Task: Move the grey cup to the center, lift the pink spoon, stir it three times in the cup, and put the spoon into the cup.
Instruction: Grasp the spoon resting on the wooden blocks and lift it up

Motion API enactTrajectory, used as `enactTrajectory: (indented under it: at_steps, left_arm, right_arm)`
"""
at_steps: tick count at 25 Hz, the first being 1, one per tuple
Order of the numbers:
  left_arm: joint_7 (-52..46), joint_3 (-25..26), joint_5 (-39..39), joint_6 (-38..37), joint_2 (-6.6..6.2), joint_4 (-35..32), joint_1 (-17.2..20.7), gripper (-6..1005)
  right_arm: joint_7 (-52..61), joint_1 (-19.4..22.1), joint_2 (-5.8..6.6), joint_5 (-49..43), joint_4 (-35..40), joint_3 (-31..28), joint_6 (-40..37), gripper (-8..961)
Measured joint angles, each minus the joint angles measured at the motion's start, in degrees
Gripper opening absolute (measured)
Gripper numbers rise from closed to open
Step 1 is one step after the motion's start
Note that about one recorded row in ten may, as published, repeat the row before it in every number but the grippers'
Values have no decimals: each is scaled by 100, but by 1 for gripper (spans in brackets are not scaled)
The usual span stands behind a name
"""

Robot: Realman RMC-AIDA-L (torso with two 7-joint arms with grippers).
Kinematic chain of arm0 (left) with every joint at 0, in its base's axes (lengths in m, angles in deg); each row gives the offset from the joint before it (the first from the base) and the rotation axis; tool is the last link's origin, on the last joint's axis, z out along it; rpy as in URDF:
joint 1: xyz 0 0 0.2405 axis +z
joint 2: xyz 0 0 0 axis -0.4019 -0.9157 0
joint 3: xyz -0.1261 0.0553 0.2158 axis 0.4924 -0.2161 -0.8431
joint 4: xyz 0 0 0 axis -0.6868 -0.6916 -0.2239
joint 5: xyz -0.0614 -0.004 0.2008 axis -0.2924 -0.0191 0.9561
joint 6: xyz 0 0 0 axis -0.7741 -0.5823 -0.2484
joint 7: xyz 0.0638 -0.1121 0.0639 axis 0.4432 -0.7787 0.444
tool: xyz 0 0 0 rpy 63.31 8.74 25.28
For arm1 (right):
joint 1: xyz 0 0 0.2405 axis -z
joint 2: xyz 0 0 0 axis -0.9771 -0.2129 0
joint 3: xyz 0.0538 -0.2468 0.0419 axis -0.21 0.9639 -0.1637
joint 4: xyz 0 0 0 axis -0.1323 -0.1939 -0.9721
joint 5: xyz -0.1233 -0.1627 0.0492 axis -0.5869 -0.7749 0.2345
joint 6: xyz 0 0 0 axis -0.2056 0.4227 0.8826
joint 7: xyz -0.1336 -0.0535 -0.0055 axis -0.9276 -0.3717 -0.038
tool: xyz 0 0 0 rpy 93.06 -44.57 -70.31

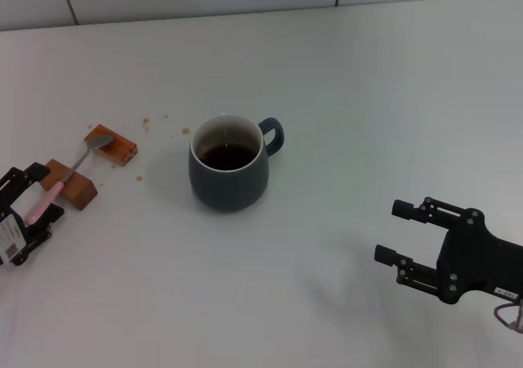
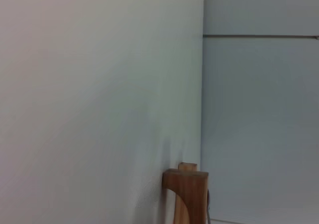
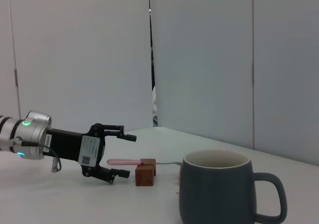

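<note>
A: Where is the cup right now?

B: The grey cup stands upright near the middle of the white counter, its loop handle pointing toward about two o'clock in the head view. There is dark brown liquid inside, well below the white rim.

A: And the spoon?

B: The pink spoon lies off at nine o'clock from the cup, well apart from it. It is bridged across two brown blocks: the metal bowl rests on the far block, and the pink handle crosses the near block and runs on toward seven o'clock. A few crumbs are scattered on the counter between the blocks and the cup.

A: What is the left claw doing?

B: The left claw sits low at the left edge of the counter with its fingers spread, one on each side of the pink handle's end. The right wrist view shows the same: the handle tip lies between the two fingers, with a gap above and below it, so they are not pinching it.

A: The right one?

B: The right claw hangs at about four o'clock from the cup, well apart from it, fingers spread wide and holding nothing.
</note>
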Motion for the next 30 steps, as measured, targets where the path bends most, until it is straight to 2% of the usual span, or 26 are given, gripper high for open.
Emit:
enactTrajectory:
  at_steps: [8, 21, 30]
  left_arm:
    - [58, 3, 2, 25, -5, 34, -24, 791]
    - [126, 0, 32, 148, -1, 55, -70, 483]
    - [307, 19, 15, 277, -23, 180, -69, 464]
  right_arm:
    - [-1, -27, -4, -1, 0, -2, 0, 680]
    - [-1, -42, -4, -5, 0, -2, 1, 681]
    - [-1, -54, -4, -3, -3, -2, 9, 680]
